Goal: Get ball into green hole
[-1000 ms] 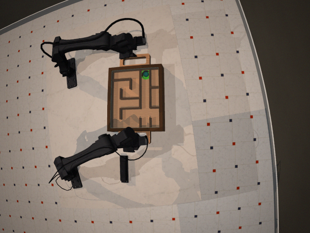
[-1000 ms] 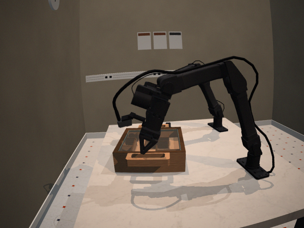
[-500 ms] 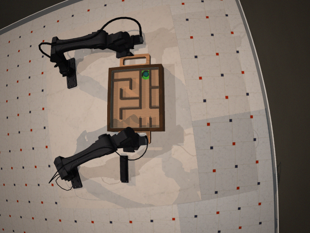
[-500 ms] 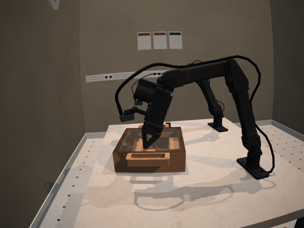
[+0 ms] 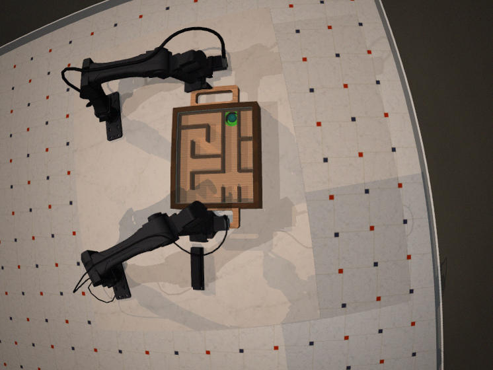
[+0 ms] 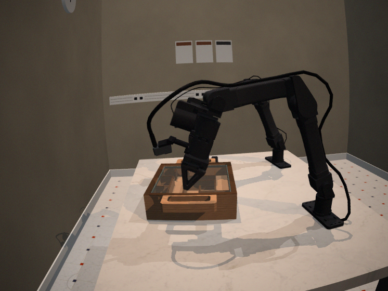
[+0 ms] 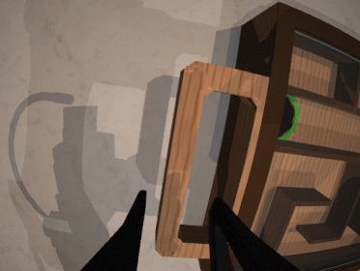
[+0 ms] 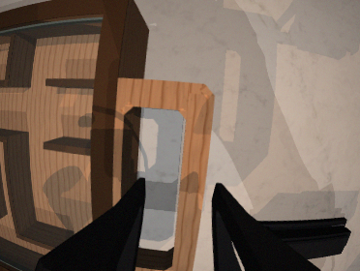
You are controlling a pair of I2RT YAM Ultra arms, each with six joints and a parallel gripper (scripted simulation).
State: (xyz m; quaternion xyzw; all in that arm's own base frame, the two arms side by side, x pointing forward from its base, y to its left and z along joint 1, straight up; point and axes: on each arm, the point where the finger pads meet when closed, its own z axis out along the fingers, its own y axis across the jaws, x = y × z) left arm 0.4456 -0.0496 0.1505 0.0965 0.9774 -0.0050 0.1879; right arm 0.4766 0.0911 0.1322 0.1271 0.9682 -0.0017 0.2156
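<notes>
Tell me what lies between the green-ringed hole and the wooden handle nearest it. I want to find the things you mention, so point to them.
Between the green-ringed hole [image 5: 230,124] [image 7: 296,116] and that handle [image 5: 235,95] [image 6: 188,207] [image 7: 183,121] runs one dark rim strip [image 5: 215,106] [image 6: 223,193] [image 7: 272,116], as the top view shows.

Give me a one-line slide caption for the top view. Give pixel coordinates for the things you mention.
Two black arms flank a wooden maze board [image 5: 176,159], its teal ball [image 5: 231,117] in the green-ringed hole.

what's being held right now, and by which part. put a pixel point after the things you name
nothing is held, the left hand [image 5: 199,86] [image 6: 186,187] [image 7: 179,201] and right hand [image 5: 199,235] [image 8: 179,189] are both open

Two arms [image 5: 157,65] [image 6: 261,90]; one maze board [image 5: 256,159] [image 6: 191,211] [image 7: 261,169] [image 8: 104,145]; two board handles [image 5: 235,95] [image 7: 176,145] [image 8: 194,145]; one ball [image 5: 231,117]; three wall sheets [image 6: 204,53].
</notes>
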